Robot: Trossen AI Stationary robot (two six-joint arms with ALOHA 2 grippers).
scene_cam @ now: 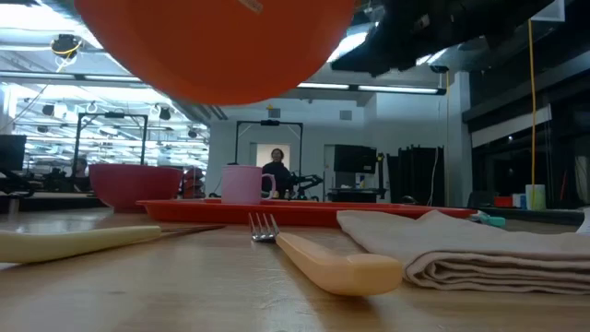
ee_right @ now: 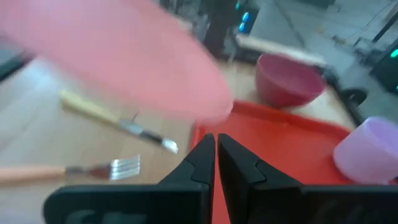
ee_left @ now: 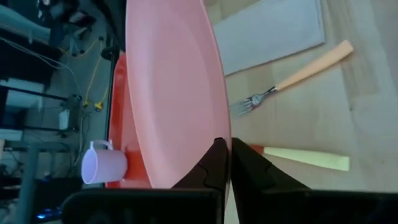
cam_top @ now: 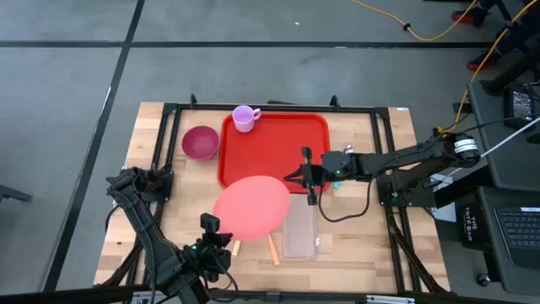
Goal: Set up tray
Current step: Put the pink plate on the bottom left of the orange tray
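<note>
The left gripper (ee_left: pixel 225 163) is clamping the rim of a round pink plate (cam_top: pixel 251 207), its two dark fingers (ee_left: pixel 210 167) pressed together on the plate's near edge. In the low view the plate (scene_cam: pixel 217 46) is hanging in the air above the tabletop, clear of everything beneath it. In the high view it is covering the near left corner of the tray (cam_top: pixel 274 148) from above.

The tray, bright red with a raised rim, is lying flat on the wooden table (cam_top: pixel 371 245), toward the far middle. The right gripper (cam_top: pixel 308 177) is sitting at the tray's near right edge with its fingers (ee_right: pixel 202 163) closed together and holding nothing, their tips hovering over the red rim (ee_right: pixel 273 118) in the right wrist view.

A small lilac cup (cam_top: pixel 245 118) is standing upright at the tray's far left corner, inside the rim as far as the high view shows. A dark pink bowl (cam_top: pixel 200 142) is resting on the table just beside the tray's left edge.

On the table nearer the camera, a pale folded napkin (cam_top: pixel 300 230) is lying just off the tray's near edge, right of the plate. A fork (scene_cam: pixel 313 254) with a peach handle is lying left of the napkin, and a knife (scene_cam: pixel 83 242) with a cream handle is lying farther left, apart from the fork.
</note>
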